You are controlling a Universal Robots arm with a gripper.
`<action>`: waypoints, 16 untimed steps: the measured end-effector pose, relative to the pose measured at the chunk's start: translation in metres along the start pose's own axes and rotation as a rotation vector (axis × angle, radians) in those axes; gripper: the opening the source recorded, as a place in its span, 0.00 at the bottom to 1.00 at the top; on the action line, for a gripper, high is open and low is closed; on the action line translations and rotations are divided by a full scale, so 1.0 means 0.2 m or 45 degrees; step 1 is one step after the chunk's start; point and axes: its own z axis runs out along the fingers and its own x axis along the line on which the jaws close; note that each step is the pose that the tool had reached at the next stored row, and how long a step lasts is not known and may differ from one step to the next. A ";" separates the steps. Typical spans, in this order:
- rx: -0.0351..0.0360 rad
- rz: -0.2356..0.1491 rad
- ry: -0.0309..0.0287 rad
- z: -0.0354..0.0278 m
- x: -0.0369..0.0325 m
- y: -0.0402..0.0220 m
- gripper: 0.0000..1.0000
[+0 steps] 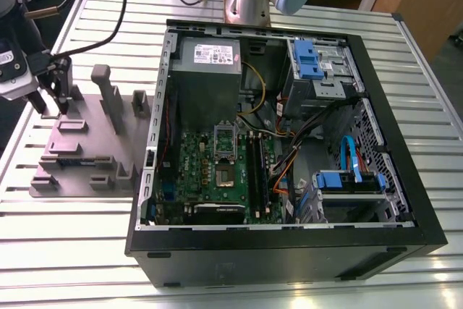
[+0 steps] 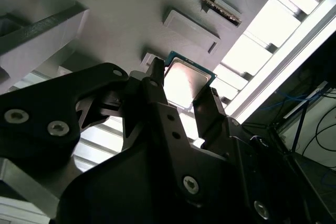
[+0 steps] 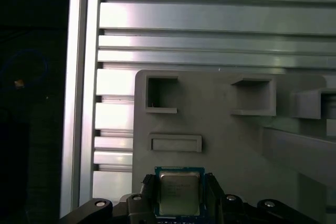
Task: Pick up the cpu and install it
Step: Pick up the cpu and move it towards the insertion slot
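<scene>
Jaws gripping cpu [image 3: 178, 192], its sides hidden

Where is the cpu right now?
The cpu is held in the claw in both wrist views, over the grey fixture plate at the exterior view's left, beside the open computer case.

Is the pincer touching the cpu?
Cannot tell. In both wrist views the pincer straddles the cpu, close against two opposite edges, but neither shows contact or a gap plainly.
</scene>
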 end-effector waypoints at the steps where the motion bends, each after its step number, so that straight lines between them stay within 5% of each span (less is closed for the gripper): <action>1: 0.0000 0.000 0.0000 -0.005 0.000 0.000 0.47; 16: 0.0001 0.000 0.0001 -0.023 0.000 0.001 0.47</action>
